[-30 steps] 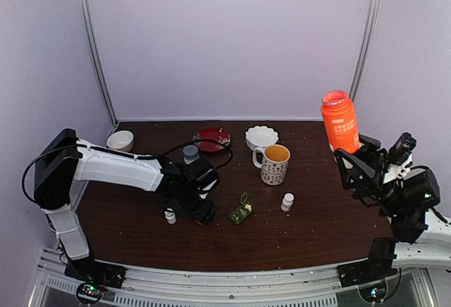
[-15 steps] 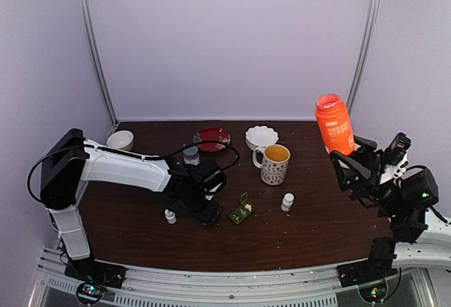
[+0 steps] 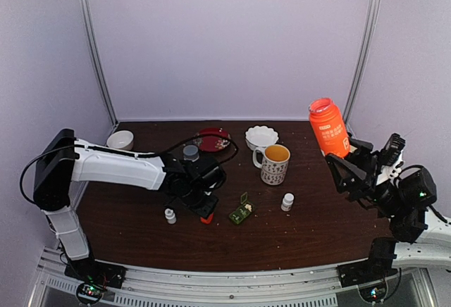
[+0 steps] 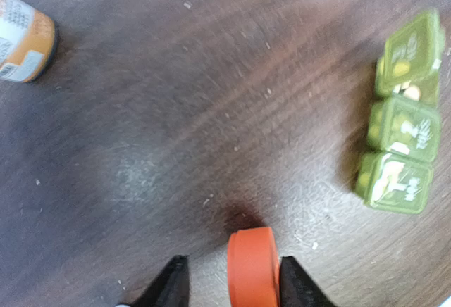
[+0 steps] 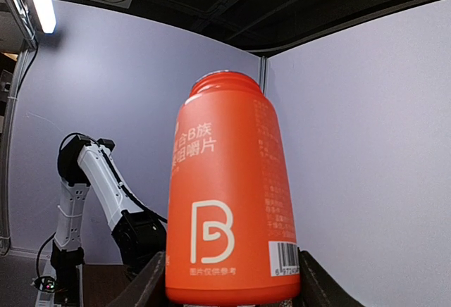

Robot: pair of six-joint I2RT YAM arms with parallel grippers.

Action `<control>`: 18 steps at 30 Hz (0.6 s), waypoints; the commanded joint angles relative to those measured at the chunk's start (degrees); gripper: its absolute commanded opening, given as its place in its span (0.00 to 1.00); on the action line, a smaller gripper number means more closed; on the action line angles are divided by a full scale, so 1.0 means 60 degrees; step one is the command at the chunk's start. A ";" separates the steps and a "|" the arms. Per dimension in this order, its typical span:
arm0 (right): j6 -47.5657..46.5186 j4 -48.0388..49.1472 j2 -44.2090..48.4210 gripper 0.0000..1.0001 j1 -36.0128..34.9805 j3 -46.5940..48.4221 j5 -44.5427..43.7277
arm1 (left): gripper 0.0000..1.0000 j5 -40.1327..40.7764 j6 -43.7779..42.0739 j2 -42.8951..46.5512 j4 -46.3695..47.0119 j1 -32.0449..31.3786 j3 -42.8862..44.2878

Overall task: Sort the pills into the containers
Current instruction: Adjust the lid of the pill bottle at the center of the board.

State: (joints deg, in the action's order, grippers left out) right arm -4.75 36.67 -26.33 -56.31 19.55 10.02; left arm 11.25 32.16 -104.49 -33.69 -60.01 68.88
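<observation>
The green pill box [image 3: 241, 213] lies mid-table with one lid raised; in the left wrist view its compartments [image 4: 402, 138] hold pale bits, too blurred to tell pills from lid marks. My left gripper [image 3: 203, 208] is low over the table just left of the box. An orange cap [image 4: 252, 265] stands on edge between its fingers, against the right finger [image 4: 296, 284], with a gap to the left finger [image 4: 171, 284]. My right gripper [image 3: 356, 170] is shut on a big orange bottle [image 3: 330, 127], held high at the right, uncapped and leaning left. The bottle [image 5: 229, 194] fills the middle of the right wrist view.
A patterned mug [image 3: 273, 163] and a white scalloped bowl [image 3: 261, 136] stand behind the pill box. Small white bottles stand at left [image 3: 170, 215] and right [image 3: 287, 201] of it. A red plate [image 3: 212, 139], a grey-capped jar [image 3: 190, 153] and a small bowl [image 3: 120, 140] sit further back.
The left gripper's jaws have narrowed around the orange cap after shifting right and then slightly back. The right arm has carried the orange bottle leftward and tilted it more.
</observation>
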 commanded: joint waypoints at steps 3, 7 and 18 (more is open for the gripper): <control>0.0023 0.0137 -0.0090 0.00 -0.0002 0.0316 -0.0020 | 0.38 0.0217 0.0247 0.0765 0.0218 0.0116 -0.0282; 0.0072 0.0177 -0.0209 0.00 -0.0004 0.0370 -0.0002 | 0.34 -0.0179 0.0294 0.0861 0.0763 0.0408 -0.0799; 0.0104 -0.0015 -0.0212 0.00 -0.0004 0.0455 -0.0007 | 0.29 -0.0601 0.0249 0.0780 0.1204 0.0765 -0.1181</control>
State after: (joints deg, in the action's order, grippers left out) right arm -4.56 36.29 -28.03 -56.31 20.38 10.07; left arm 8.64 33.17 -100.18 -28.67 -55.53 62.50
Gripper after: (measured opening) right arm 0.542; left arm 0.286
